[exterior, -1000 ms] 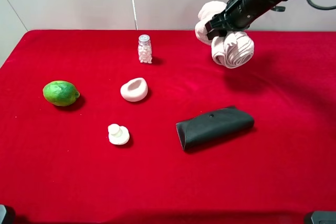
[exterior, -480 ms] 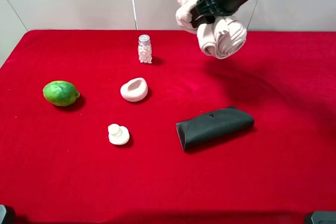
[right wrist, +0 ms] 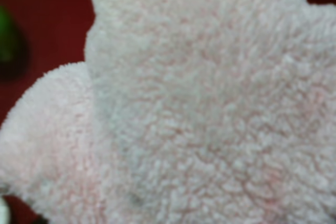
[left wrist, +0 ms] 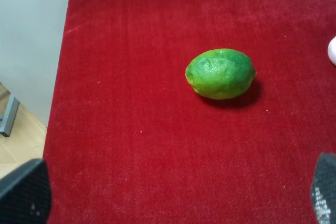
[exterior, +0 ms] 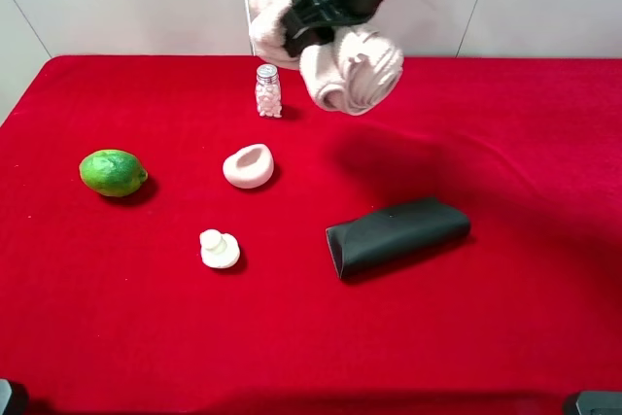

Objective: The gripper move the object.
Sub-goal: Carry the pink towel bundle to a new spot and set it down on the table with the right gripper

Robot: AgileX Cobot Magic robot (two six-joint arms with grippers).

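The pale pink terry towel dumbbell [exterior: 350, 67] hangs in the air above the back middle of the red table, near the small bottle. My right gripper [exterior: 309, 28] is shut on its short middle between the two fluffy balls. The pink terry [right wrist: 199, 103] fills the right wrist view and hides the fingers there. My left gripper [left wrist: 173, 198] is open: only its two dark fingertips [left wrist: 23, 190] show at the picture's lower corners, over the red cloth near the lime [left wrist: 220, 73], holding nothing.
On the red table [exterior: 505, 318] lie a lime [exterior: 113, 172] at the left, a white shell-like bowl [exterior: 249, 165], a small white knob [exterior: 220, 248], a small bottle of white pellets [exterior: 267, 90] and a dark folded pouch [exterior: 397, 234]. The table's left edge [left wrist: 55, 103] drops to the floor.
My right gripper has carried the towel dumbbell up and to the left, from the back right of the table to above the back middle. The other things have not moved.
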